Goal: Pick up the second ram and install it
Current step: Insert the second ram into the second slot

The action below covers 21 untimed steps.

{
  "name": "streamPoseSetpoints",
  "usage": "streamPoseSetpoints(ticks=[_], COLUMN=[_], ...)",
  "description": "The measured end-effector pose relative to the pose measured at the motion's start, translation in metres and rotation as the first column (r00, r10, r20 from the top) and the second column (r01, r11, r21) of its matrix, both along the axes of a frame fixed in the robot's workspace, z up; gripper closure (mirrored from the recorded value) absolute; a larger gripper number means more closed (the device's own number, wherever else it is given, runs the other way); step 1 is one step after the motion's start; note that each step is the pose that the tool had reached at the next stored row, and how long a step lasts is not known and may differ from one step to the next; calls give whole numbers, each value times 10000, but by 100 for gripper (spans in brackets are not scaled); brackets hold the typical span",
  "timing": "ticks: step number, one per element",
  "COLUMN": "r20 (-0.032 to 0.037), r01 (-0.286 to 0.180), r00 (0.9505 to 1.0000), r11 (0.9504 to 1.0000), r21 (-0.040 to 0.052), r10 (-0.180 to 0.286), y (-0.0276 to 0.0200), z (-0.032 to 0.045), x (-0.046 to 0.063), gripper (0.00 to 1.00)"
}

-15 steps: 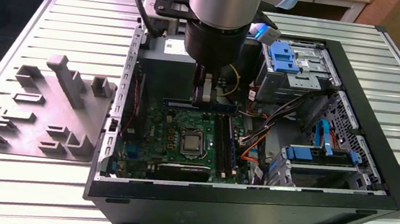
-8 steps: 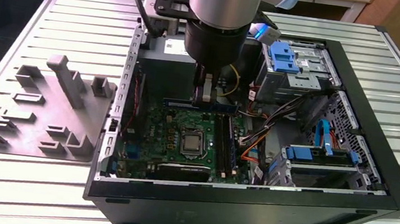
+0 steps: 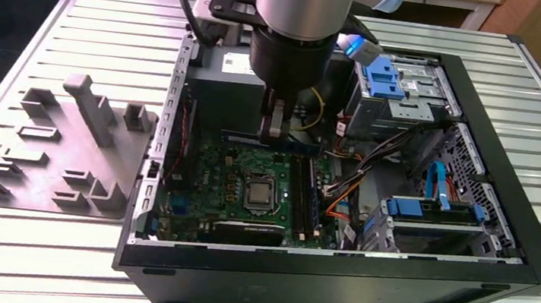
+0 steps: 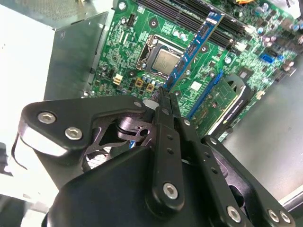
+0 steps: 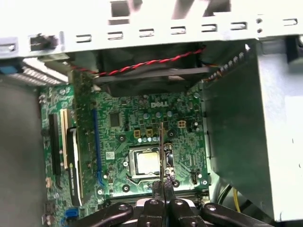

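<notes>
Exterior view's left: grey fixture block [image 3: 66, 151] on slatted table [image 3: 35, 247]. Centre: open computer case [image 3: 337, 281]. Jaws clamped on the second ram [image 3: 271, 142], held on edge over the green motherboard [image 3: 237, 178], near the processor socket [image 4: 163, 60]. Right: blue drive cage [image 3: 417, 208].

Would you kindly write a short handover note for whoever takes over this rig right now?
End effector: shut on the second ram.
Ram: held in the air inside the open case, over the motherboard near the processor socket, clear of the black slot rails.
Done: ram picked up.
Left: it is not yet seated in a slot.
</notes>
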<state>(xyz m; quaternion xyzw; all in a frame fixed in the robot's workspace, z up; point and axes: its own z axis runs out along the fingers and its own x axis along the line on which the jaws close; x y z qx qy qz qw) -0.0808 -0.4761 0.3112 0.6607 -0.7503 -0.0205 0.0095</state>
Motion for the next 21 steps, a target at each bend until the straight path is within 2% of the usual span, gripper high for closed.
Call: streamPoseSetpoints(ticks=[3,5,10,14,16,21], r20=[0,-1,0,0,-1,0], r01=[537,911,1801,2515,2859,3715], r00=[9986,9958,9836,9679,9583,9284], r11=[9986,9958,9836,9679,9583,9284], r21=[0,0,0,0,0,-1], r10=[-537,-911,-1801,-2515,-2859,-3715], y=[0,0,0,0,0,0], z=[-4,-6,-13,-18,-20,-26], x=[0,0,1,0,0,0], gripper=[89,89,89,89,89,89])
